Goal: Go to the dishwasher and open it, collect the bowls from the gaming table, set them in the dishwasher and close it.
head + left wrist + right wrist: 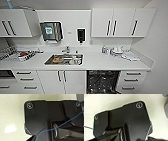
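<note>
- Nearest, under the tabletop (100,62): dishwasher (102,81), open, seen as a dark rectangular cavity with glinting wire racks; lower part cut off by the frame edge, door itself hard to make out.
- Beside it, on one side: white drawers (130,80) with dark bar handles; on the other side, white cabinet doors (62,81) with vertical handles, then more drawers (23,80) and a dark appliance front (5,73), cut off at the frame edge.
- White, smooth, matt slab spanning the wall, with a low raised upstand at its far-right end.
- Set into the slab: rectangular steel sink (64,59), holding blurred items, not identifiable; tap (67,49) behind it.
- Left end of the slab: wire dish rack (15,54) with a red item inside, contents otherwise indistinct.
- Right part of the slab: small bottle (105,50) and a cluster of pale crockery (117,51), shapes unclear.
- On the wall behind: steel paper-towel dispenser (51,31) with a green label, and a dark soap dispenser (81,35).
- Farthest and highest: white wall cabinets (122,22) with dark vertical handles, flat-fronted.
- Left and right wrist views: dark robot plate over pale speckled floor (11,112), thin blue cable (60,126) across the left one; fingers of either gripper not distinguishable, spread cannot be told.
</note>
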